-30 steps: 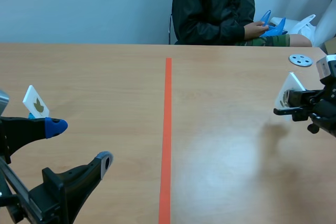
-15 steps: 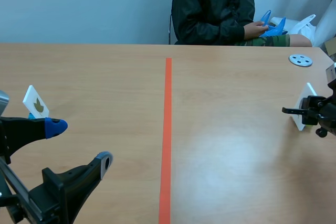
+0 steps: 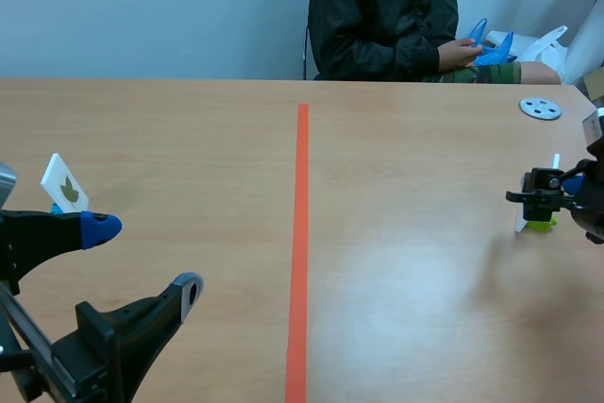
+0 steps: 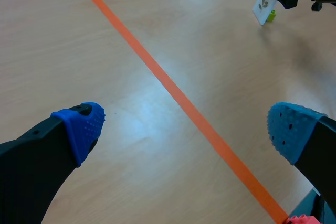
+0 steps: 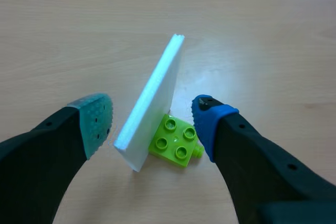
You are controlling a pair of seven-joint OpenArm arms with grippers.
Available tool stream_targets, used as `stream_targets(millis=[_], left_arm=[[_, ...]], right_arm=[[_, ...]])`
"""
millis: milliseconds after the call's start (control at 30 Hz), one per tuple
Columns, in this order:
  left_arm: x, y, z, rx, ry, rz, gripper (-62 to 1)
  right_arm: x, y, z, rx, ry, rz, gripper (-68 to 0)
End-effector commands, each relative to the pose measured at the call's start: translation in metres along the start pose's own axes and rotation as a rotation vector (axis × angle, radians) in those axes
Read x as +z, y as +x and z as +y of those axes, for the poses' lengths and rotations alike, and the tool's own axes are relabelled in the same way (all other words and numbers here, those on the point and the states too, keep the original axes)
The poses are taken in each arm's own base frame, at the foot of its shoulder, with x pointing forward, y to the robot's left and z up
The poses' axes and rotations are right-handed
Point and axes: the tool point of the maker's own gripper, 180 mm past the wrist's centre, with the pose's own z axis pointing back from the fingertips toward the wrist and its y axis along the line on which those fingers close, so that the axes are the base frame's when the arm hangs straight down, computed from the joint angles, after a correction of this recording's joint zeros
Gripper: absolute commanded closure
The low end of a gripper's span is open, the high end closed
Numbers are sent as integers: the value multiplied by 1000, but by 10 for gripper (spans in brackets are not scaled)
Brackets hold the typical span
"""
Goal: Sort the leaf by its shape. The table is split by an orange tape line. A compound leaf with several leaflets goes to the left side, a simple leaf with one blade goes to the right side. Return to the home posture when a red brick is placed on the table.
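Judging from where things stand, I put this sort close to finished. The white card (image 5: pixel 152 95) stands on the table (image 3: pixel 406 261) at the middle right of the scene frame, well to the right of the orange tape line (image 3: pixel 300 233). It is tilted and set on a small green brick (image 5: pixel 173 141) that serves as its foot. What is left, as I read it, is to back my right claw (image 5: pixel 152 114) away without tipping the card.

That claw is moderately apart, one finger on each side of the card. A gap shows between the pads and the card's faces, so it has hold of nothing. My left claw (image 4: pixel 186 124) is spread wide and empty in the lower left of the scene frame. A second card (image 3: pixel 64 183) with an olive leaf picture stands at the middle left, on the left half. No red brick shows on the table in the scene frame, so I see no call to go home yet.

The card is thin, flat and white. From the right wrist I see it edge-on with its leaf face turned away, so I cannot check whether the blade is single.
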Motion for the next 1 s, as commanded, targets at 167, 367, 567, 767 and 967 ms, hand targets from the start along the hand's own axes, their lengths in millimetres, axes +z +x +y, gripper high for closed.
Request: stream_targets(millis=[167,367,567,767,967], left_arm=[[0,6,2,-3,-2,-22,-623],[0,6,2,-3,-2,-22,-623],[0,6,2,-3,-2,-22,-623],[0,6,2,-3,-2,-22,-623],[0,6,2,-3,-2,-23,-623]], right_arm=[[11,69,-5,91,40,-150,-512],[30,95,8,123,82,-206,-679],[48,100,35,127,152,-176,-679],[75,101,70,177,244,-157,-679],[112,94,109,172,374,-163,-679]])
